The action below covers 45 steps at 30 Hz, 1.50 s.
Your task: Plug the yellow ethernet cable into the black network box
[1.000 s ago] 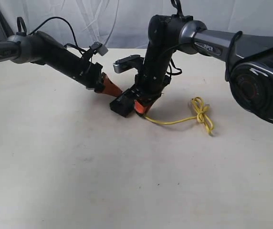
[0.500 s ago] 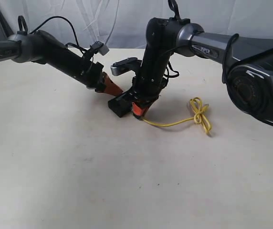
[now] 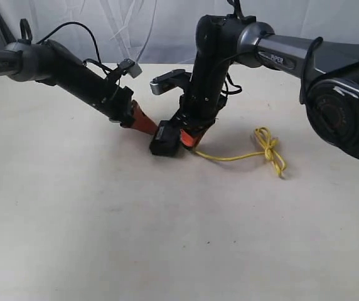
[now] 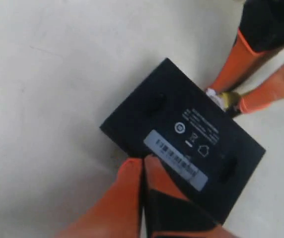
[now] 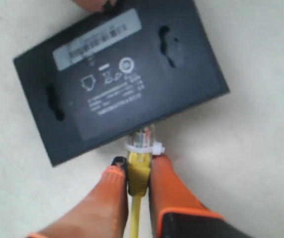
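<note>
The black network box (image 3: 165,139) lies flat on the table with its grey-white label (image 5: 97,38) facing up. My right gripper (image 5: 138,166) is shut on the yellow boot of the yellow ethernet cable (image 3: 242,155). The clear plug (image 5: 144,137) meets the box's side edge; I cannot tell how far in it sits. The cable trails to a small looped bundle (image 3: 268,147). My left gripper (image 4: 143,162) is shut with nothing between its orange fingers, and its tips press against the opposite edge of the box (image 4: 181,134).
The pale table top (image 3: 167,238) stretches around the box. Both black arms angle down over the middle, the left arm (image 3: 79,78) from the left and the right arm (image 3: 211,69) from the back right. A pale curtain (image 3: 142,28) hangs behind.
The box has turned and slid slightly right between the two grippers. The right gripper and the cable's bundle shifted a little right too. Both grips are unchanged.
</note>
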### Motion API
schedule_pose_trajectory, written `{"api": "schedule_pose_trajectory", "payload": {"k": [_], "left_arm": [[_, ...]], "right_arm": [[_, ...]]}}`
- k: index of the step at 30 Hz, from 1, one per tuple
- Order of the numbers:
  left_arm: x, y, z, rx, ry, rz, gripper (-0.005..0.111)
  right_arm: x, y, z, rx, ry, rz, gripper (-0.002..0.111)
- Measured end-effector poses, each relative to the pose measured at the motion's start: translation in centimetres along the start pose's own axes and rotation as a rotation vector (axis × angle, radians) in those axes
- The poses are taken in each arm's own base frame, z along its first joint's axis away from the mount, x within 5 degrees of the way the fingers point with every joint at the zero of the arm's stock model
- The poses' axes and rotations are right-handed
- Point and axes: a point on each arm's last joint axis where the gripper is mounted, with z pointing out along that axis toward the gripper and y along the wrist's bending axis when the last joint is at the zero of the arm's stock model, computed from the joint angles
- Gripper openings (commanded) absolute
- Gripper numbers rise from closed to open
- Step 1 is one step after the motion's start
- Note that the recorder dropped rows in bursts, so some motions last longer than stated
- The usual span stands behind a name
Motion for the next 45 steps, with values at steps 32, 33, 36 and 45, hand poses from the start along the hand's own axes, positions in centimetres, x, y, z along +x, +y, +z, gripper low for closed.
{"api": "schedule_pose_trajectory", "payload": {"k": [32,33,36,45], "left_arm": [[-2.2,-6.1,-4.7,-0.077,0.011,-0.077,0.0],[-2.0,-6.2,-4.7,-0.087,0.013,-0.087,0.0],[-1.1,-6.1,-4.3,-0.107,0.023,-0.101,0.0],[0.5,-5.6,-3.2,-0.091,0.081,-0.099,0.0]], "right_arm": [[6.2,4.5,-5.4,-0.054,0.017,-0.129,-0.001],[6.5,4.6,-5.0,-0.069,0.028,-0.169,-0.001],[7.1,4.7,-3.9,-0.104,0.054,-0.238,-0.001],[6.3,4.9,-2.0,-0.213,0.025,-0.161,-0.001]]}}
